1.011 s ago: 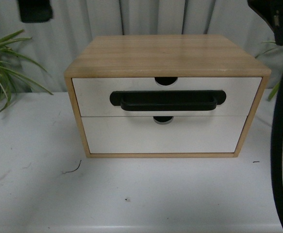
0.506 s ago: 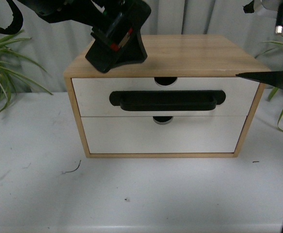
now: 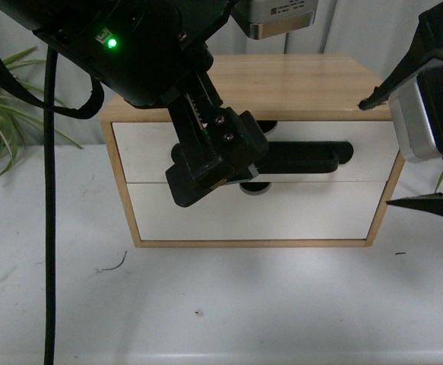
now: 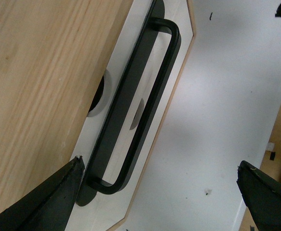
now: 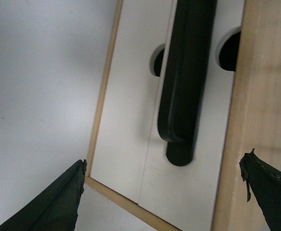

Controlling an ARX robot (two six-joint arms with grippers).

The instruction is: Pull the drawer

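The drawer [image 3: 141,152] is the upper one of a small wooden cabinet [image 3: 312,80] and sits flush, its long black bar handle [image 3: 305,158] half hidden. My left gripper [image 3: 215,163] hangs in front of the handle's left half, open. In the left wrist view the handle [image 4: 167,62] lies ahead of the left gripper [image 4: 159,163], with nothing between the fingers. My right gripper [image 3: 377,152] stands open at the cabinet's right front corner. In the right wrist view the handle's end [image 5: 186,86] and the drawer front [image 5: 203,183] lie ahead of the right gripper [image 5: 164,161].
The plain lower drawer [image 3: 305,213] sits under the handled one. The cabinet stands on a white table [image 3: 244,304]. Green plants [image 3: 1,99] stand at the far left. A black cable [image 3: 50,228] hangs down on the left.
My left arm has dropped from above the cabinet's top left to in front of the upper drawer's handle. My right gripper has come lower and closer to the right corner.
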